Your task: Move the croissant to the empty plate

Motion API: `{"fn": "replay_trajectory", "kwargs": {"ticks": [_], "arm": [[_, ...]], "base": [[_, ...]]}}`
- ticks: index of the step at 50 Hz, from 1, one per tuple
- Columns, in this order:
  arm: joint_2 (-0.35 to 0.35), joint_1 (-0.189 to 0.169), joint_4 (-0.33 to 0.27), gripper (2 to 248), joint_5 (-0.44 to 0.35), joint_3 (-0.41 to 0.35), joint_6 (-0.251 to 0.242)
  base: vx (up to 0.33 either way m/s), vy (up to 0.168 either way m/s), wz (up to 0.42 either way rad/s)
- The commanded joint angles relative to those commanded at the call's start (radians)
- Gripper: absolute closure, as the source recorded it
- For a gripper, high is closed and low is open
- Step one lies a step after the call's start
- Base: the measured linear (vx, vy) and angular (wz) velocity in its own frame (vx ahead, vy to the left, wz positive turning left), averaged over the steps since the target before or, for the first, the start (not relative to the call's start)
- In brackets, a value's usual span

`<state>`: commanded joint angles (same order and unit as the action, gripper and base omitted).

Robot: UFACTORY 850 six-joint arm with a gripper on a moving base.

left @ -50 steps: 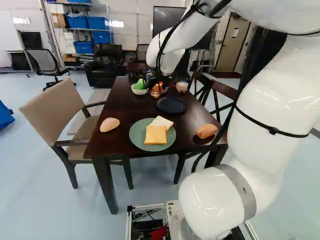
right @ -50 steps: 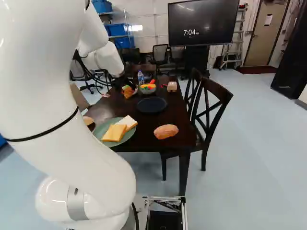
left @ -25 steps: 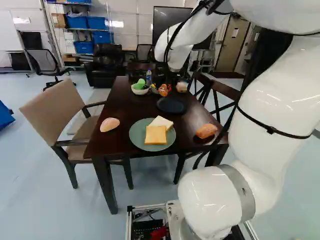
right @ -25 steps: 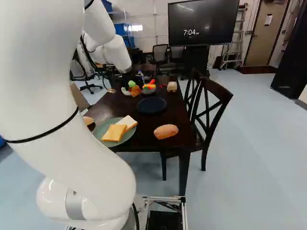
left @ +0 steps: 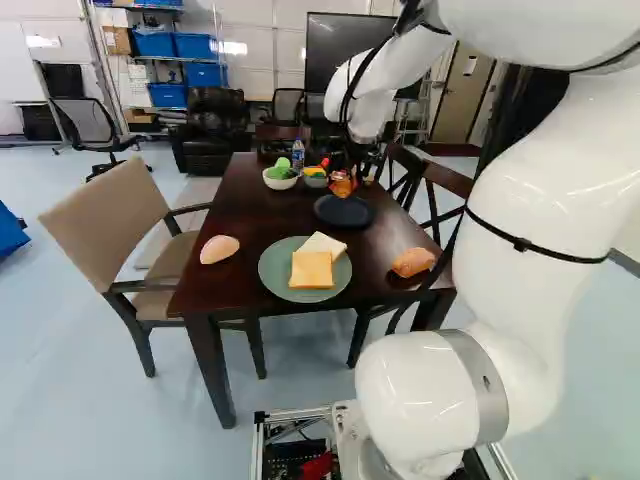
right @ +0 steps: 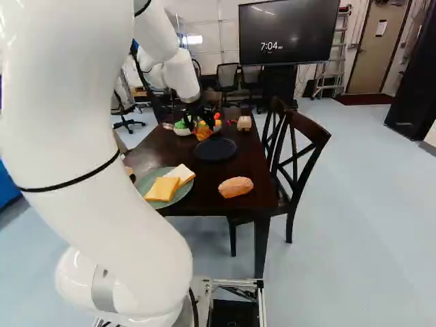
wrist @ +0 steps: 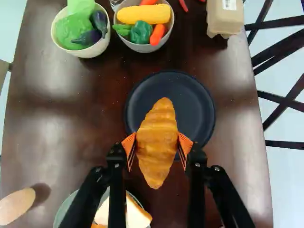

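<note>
White arm point(left: 540, 180) reaching over dark wood table point(left: 225, 240). Green plate point(left: 272, 278) near table's close edge, sliced bread point(left: 311, 270) on it. Dark plate point(wrist: 192, 102) farther along. Black gripper point(right: 201, 127) clamped around croissant, orange pads point(wrist: 184, 144) on both sides. Croissant point(wrist: 156, 142) held up off table, partly covering dark plate in wrist view.

Wrist view: croissant point(wrist: 156, 142) covers part of the dark plate point(wrist: 192, 99). Green plate point(wrist: 66, 207) runs off the edge, carton point(wrist: 225, 16) too. Right base view: my arm point(right: 129, 225) hides most of the pale bun point(left: 219, 249). Left base view: my gripper point(left: 345, 170) is too small for me to read in detail.
</note>
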<state>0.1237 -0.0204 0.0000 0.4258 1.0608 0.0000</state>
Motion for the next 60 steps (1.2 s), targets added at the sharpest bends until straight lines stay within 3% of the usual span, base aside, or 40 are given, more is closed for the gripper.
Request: {"fn": "replay_trajectory", "kwargs": {"ticks": [12, 60], "arm": [[0.048, -0.032, 0.000, 114, 0.000, 0.036, 0.000], [0.225, -0.041, 0.000, 114, -0.110, 0.114, 0.000]], "base": [[0.000, 0.000, 0.000], [0.000, 0.000, 0.000]]}}
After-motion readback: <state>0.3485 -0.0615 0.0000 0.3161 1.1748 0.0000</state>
